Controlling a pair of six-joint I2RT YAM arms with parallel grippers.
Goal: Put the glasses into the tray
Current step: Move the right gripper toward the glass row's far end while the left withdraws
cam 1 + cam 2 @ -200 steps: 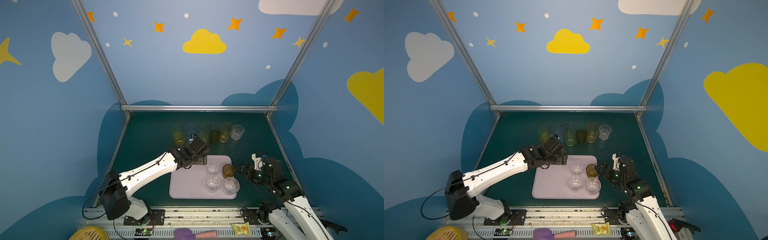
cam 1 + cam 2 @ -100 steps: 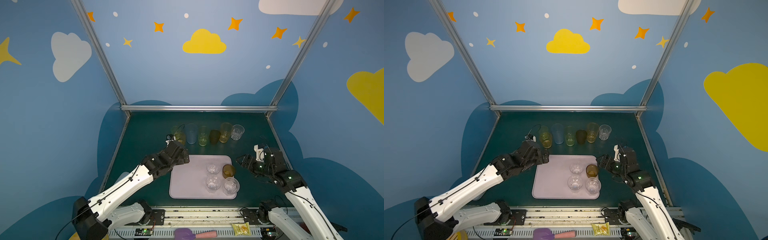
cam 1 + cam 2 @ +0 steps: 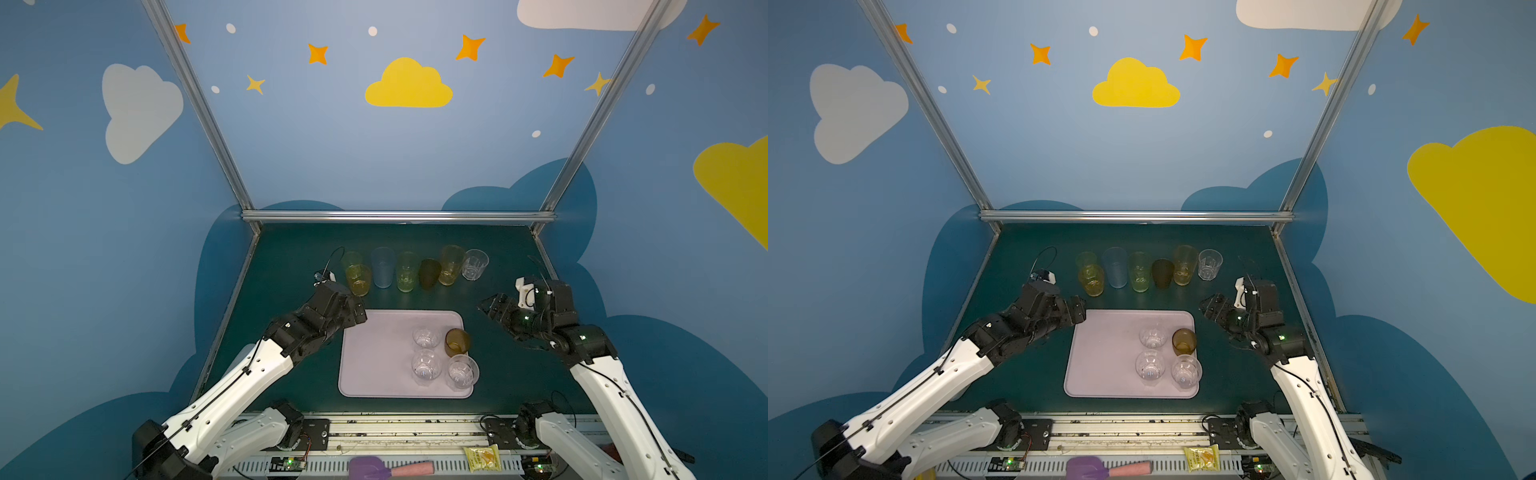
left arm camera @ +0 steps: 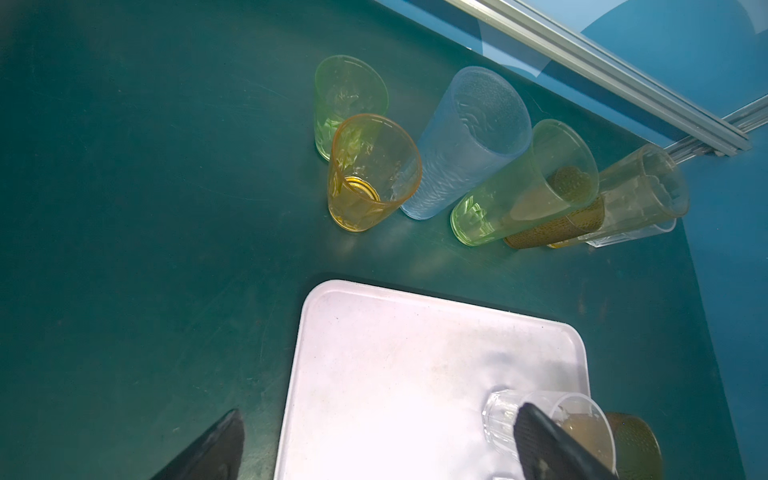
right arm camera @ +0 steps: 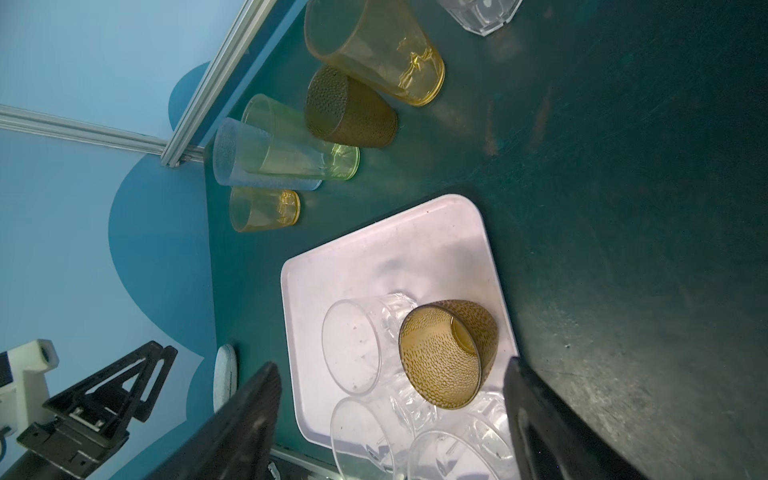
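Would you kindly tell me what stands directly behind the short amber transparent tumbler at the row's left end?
A green transparent tumbler stands behind the amber tumbler; its lower part is covered by it, so contact cannot be judged.

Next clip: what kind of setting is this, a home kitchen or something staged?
Staged, most likely a robot test booth: blue walls painted with clouds and stars, metal frame bars, and two robot arms mounted on a rail before a green table holding a tray and tumblers.
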